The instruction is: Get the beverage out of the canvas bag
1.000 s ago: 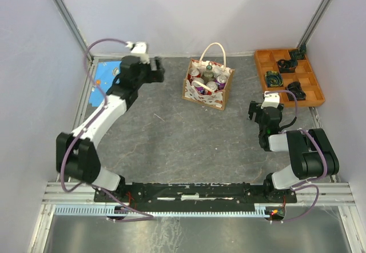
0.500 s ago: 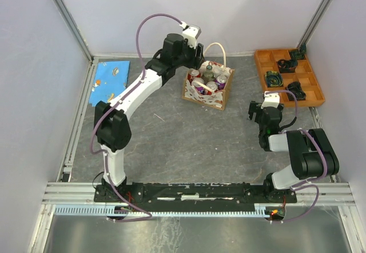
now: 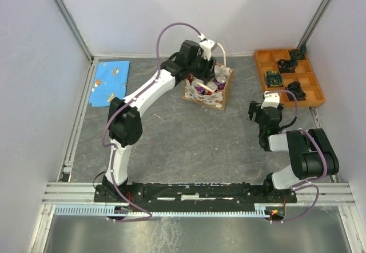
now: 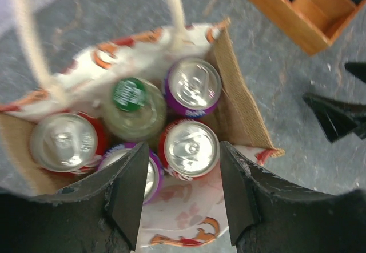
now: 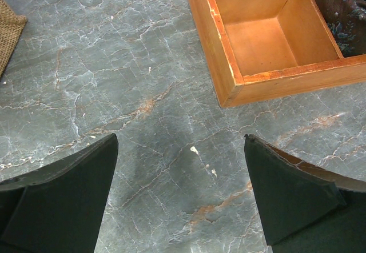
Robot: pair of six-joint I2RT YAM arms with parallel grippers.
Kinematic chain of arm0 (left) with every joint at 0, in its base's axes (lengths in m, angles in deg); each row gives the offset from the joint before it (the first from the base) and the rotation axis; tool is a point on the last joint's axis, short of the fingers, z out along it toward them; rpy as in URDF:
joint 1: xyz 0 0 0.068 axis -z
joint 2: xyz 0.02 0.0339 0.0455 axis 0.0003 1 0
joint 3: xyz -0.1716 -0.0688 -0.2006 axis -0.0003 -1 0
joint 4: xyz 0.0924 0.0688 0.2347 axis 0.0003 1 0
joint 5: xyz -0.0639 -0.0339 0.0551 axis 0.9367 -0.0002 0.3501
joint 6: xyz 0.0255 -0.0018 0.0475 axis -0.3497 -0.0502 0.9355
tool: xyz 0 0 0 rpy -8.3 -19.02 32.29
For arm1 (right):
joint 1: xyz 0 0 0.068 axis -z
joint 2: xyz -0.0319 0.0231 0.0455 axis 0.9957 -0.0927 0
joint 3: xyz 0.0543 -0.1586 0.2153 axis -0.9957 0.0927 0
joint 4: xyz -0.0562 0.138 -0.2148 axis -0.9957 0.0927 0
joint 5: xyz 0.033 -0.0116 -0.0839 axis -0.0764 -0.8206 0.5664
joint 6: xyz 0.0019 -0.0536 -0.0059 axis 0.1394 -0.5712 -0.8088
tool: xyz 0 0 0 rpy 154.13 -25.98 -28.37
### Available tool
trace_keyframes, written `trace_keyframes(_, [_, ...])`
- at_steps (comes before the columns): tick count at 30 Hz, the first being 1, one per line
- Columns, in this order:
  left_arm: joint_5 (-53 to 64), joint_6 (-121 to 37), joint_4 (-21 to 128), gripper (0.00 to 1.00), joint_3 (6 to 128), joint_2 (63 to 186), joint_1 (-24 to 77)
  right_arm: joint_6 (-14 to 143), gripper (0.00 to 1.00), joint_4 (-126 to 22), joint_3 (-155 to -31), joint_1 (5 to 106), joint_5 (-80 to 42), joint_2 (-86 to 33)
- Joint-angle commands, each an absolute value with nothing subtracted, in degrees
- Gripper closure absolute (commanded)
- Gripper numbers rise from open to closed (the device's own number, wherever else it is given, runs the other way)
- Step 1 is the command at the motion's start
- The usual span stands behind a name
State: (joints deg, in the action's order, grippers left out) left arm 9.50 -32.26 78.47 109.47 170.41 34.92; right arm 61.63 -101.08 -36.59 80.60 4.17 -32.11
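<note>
Now the left gripper (image 4: 183, 147) hangs over the canvas bag (image 3: 209, 99) at the far edge of the table (image 3: 171, 139), jaws parted either side of a red can (image 4: 189, 150), not pinching it. A purple can (image 4: 193, 86) and a green-capped bottle (image 4: 132, 107) crowd behind. The right gripper (image 5: 180, 173) gapes empty near the right edge.

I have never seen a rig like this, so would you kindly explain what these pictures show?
Two robot arms are bolted at the near edge of a grey table. One picture comes from a camera overhead; the other two come from cameras on each wrist. On the table stand a canvas bag, holding four cans and a green-capped bottle, an orange tray and a blue sheet. The left tool hangs open over the bag, its fingers either side of a red can, gripping nothing. The right tool is open above bare table, empty.
</note>
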Motion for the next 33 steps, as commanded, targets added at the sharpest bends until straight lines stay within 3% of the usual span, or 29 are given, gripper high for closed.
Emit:
trace_keyframes(1, [9.81,-27.66,82.67,0.40,112.09,171.86,37.50,60.79,0.01,-102.36,-38.35,80.57,3.80,-32.09])
trace_keyframes(9, [4.90,-25.73,83.81,0.33,111.52,172.84,40.20,60.83,0.01,-102.36,-38.36,80.59,3.80,-32.05])
trace_keyframes(11, [3.32,-25.89,83.91,0.18,111.52,173.28,40.47,60.81,0.01,-102.36,-38.35,80.55,3.80,-32.06])
trace_keyframes(12, [2.23,-25.98,83.93,0.16,111.55,173.55,40.50,60.86,0.01,-102.36,-38.35,80.63,3.80,-32.07])
trace_keyframes(33, [-2.47,-25.23,88.11,0.15,119.42,182.18,41.03,60.82,0.01,-102.36,-38.35,80.59,3.80,-32.07])
